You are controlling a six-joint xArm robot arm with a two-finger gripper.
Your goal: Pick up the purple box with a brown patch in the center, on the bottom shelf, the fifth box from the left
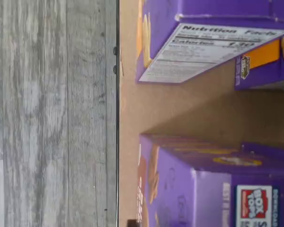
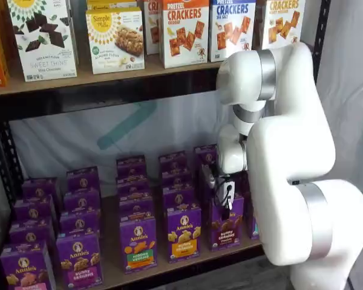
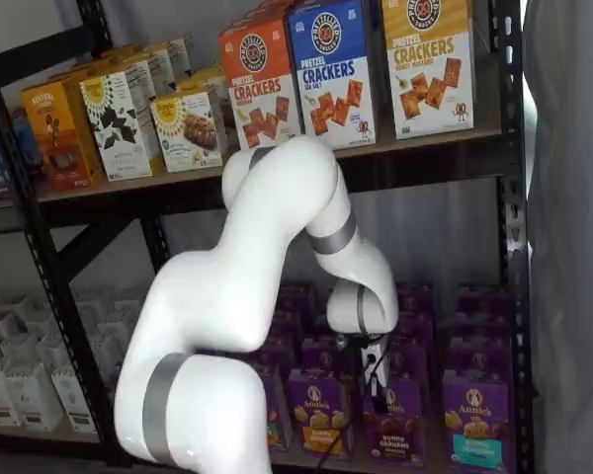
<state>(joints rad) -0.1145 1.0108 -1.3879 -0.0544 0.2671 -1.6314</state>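
Note:
The purple box [image 2: 225, 227] with brown bunny cookies on its front stands upright in the front row of the bottom shelf [image 2: 111, 273], right of an orange-banded purple box [image 2: 183, 233]. It also shows in a shelf view as the purple box [image 3: 392, 423]. My gripper [image 2: 223, 194] hangs straight down over this box's top, with its black fingers at the box's upper edge and a cable beside them. In both shelf views the fingers are dark and side-on, so no gap or grip can be made out. The wrist view shows the shelf board [image 1: 180, 109] between two purple cartons.
Rows of purple Annie's cartons fill the bottom shelf, close on both sides of the target. A teal-banded carton [image 3: 477, 420] stands to its right. The upper board holds cracker cartons [image 2: 185, 30]. My white arm [image 2: 290, 157] stands in front of the shelf's right part. Grey floor planks [image 1: 52, 113] lie below the rail.

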